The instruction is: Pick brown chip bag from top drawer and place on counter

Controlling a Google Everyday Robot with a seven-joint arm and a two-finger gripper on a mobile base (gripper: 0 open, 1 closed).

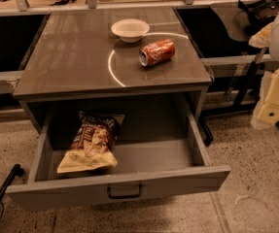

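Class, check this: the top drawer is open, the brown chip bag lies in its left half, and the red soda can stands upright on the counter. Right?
No: the camera view shows the red soda can lying on its side on the counter. The brown chip bag and top drawer are as stated. The gripper hangs at the right edge.

Brown chip bag (pixel 91 142): dark brown upper part with pale lettering, yellow-tan lower part.
Top drawer (pixel 187 178): grey, with dark handle (pixel 124 192).
Tabletop (pixel 71 57): glossy grey-brown, marked with a thin white circle (pixel 111 67).
Soda can (pixel 157 52): red-orange.
Bowl (pixel 130 29): white.
Hand (pixel 275 101), at the right edge of the view beside the cabinet: pale cream-yellow.
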